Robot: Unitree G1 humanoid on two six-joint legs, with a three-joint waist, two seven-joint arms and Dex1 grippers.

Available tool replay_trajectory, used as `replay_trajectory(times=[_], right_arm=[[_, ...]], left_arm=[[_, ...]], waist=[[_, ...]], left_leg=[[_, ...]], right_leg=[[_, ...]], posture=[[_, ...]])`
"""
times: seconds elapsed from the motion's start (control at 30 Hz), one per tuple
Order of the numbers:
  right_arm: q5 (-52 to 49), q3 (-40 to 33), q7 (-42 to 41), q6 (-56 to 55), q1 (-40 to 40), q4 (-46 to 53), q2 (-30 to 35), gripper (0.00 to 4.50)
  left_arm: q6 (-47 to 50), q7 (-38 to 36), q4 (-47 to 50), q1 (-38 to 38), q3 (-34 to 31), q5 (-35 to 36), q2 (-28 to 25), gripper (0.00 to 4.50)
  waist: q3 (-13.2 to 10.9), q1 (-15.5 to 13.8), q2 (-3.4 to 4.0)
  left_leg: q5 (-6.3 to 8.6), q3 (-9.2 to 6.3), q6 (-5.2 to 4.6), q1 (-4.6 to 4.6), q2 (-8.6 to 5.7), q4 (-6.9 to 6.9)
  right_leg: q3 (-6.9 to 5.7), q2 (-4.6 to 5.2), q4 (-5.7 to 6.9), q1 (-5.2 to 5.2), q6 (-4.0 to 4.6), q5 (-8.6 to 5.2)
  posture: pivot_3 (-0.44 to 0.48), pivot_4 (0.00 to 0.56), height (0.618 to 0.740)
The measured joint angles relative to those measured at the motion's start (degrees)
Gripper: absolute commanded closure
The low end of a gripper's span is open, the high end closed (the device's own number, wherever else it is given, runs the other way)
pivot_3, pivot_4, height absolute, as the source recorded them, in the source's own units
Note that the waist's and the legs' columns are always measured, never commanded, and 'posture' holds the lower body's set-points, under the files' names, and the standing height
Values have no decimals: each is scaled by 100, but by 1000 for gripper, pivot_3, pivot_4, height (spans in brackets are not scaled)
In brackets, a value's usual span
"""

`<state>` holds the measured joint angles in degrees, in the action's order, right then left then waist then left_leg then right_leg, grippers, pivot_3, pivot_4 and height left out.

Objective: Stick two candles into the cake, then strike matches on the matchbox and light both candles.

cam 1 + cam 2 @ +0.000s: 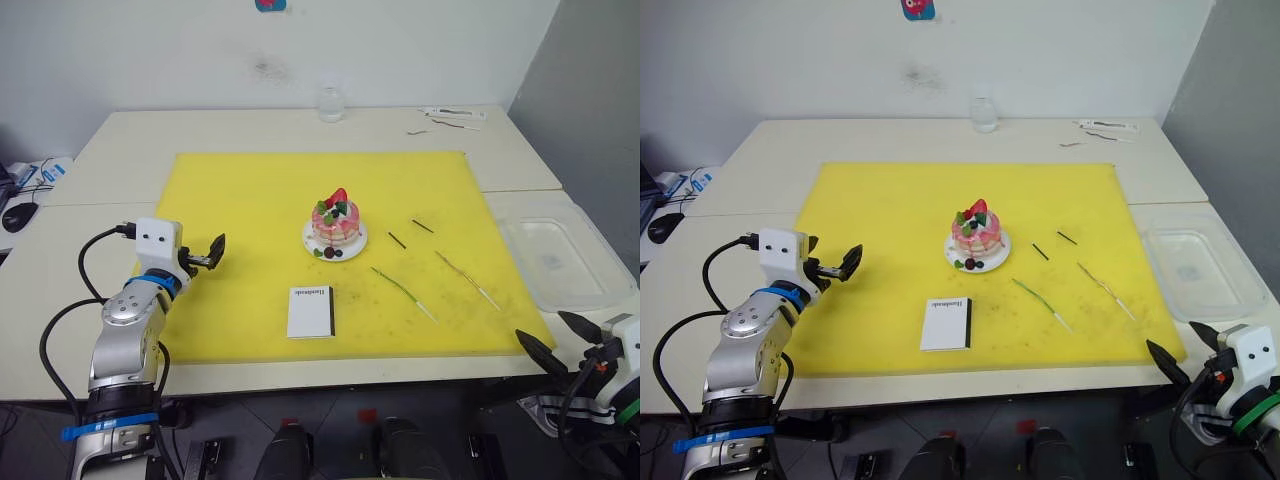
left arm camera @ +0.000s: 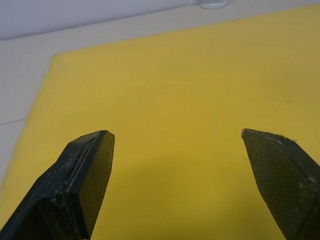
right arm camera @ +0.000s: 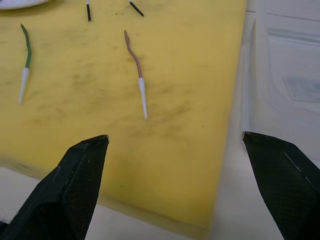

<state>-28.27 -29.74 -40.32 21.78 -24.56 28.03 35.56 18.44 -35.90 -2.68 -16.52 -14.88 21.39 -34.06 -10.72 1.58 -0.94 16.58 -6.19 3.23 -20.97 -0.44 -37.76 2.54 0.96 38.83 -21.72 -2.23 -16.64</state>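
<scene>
Yellow mat (image 1: 250, 215) open at left, left gripper (image 1: 212, 252) at its edge, right gripper (image 1: 560, 340) off its corner, both fingers spread.

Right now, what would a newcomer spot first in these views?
The yellow mat covering most of the table, with the pink cake on its white plate near the middle. Just right of the cake lie two candles and two matches; the matchbox sits in front of it. The left end effector and right end effector are open, holding nothing.
</scene>
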Motion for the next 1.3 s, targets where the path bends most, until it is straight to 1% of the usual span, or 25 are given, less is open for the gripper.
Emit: replay_trajectory(times=[0.13,0.27,0.37,0.47,0.6,0.7,0.87,1.0,1.07,1.3], right_arm=[[17,245,5,132,282,92,155,21],[208,666,80,367,786,-169,405,21],[314,839,89,488,1036,-493,537,21],[380,860,70,635,1079,-649,665,21],[446,891,48,747,1078,-652,698,21],[461,1049,94,807,1116,-651,668,586],[457,1111,215,1007,1226,-596,636,2339],[431,1158,330,1305,1236,-378,636,3913],[418,1166,398,1482,1266,-257,636,4474],[154,1165,652,2198,1609,239,635,4474]], left_arm=[[312,-896,516,-126,267,358,-433,0],[914,-1923,917,-603,914,780,-774,0],[985,-2611,1227,-847,1438,893,-828,0],[987,-2893,1272,-1039,1694,902,-788,0],[981,-2994,1294,-1255,1821,903,-544,0],[991,-3106,1406,-1284,2063,910,-372,0],[965,-3247,1397,-1410,2198,892,-333,0],[884,-3336,1299,-1426,2199,857,-333,0],[841,-3352,1296,-1415,2199,823,-333,0],[713,-3340,1265,-1321,2236,675,-281,0]], waist=[[-1,2,-1],[-7,-3,-6],[-9,1,-3],[-9,1,-3],[-9,0,-3],[-9,1,-3],[-9,8,-3],[-9,8,-3],[-9,8,-3],[-9,6,-3]], left_leg=[[0,0,0,0,-1,0],[0,0,-1,-4,-5,-1],[1,3,-2,-6,-8,5],[1,-4,-2,-13,0,10],[1,-6,-2,-12,-1,23],[1,-3,-2,-12,-3,23],[0,-4,-2,-9,-1,23],[0,-3,-2,-9,0,23],[0,-3,-2,-10,0,23],[0,-5,-2,-10,1,23]], right_leg=[[0,0,-3,1,0,0],[-2,-7,-8,2,0,0],[1,-17,-9,0,6,-3],[0,-17,-9,-8,10,-6],[0,-17,-11,-9,10,-7],[3,-18,-13,-9,9,-7],[3,-27,-12,-9,9,-8],[6,-37,-12,-8,8,-8],[7,-37,-13,-8,8,-8],[6,-37,-12,-9,8,-8]], posture=[[0,150,740],[0,150,740],[0,150,740],[0,150,740],[0,150,740],[0,150,740],[0,150,740],[0,150,740],[0,150,740],[0,150,740]])
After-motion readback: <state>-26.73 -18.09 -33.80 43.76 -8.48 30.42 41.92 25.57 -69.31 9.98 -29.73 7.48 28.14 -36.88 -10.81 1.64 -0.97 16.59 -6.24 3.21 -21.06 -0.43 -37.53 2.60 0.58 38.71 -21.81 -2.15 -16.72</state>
